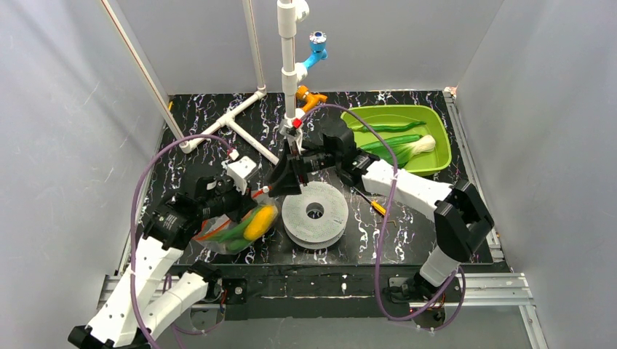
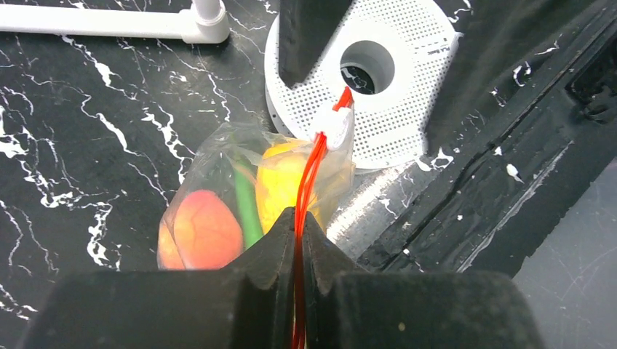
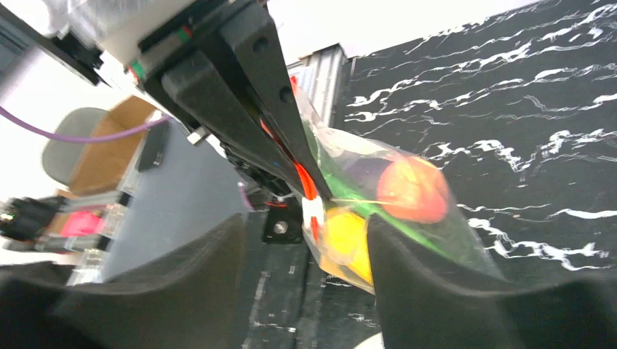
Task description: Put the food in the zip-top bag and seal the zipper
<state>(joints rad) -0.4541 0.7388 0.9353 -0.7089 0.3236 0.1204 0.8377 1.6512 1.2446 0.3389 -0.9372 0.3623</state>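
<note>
Bag (image 2: 211,156) sits near-left on the table with yellow fruit (image 2: 280,182) and orange fruit (image 2: 200,233) inside. Left claw (image 2: 300,225) is clamped tight on the zipper (image 2: 309,174). The strip's long axis runs from that claw toward 2 o'clock and ends at a white slider tab (image 2: 335,125). Right claw (image 3: 304,222) is there with fingers apart, straddling the tab, nothing gripped. It looks like the arm to work the slider along that line. White disc (image 1: 331,200) is just beside the bag at 3 o'clock and may snag it. Screwdriver (image 1: 375,206) lies past the disc. Tray (image 1: 429,120) is far at 1 o'clock, well apart, holding bok choy (image 1: 415,149) and peppers (image 1: 389,127).
</note>
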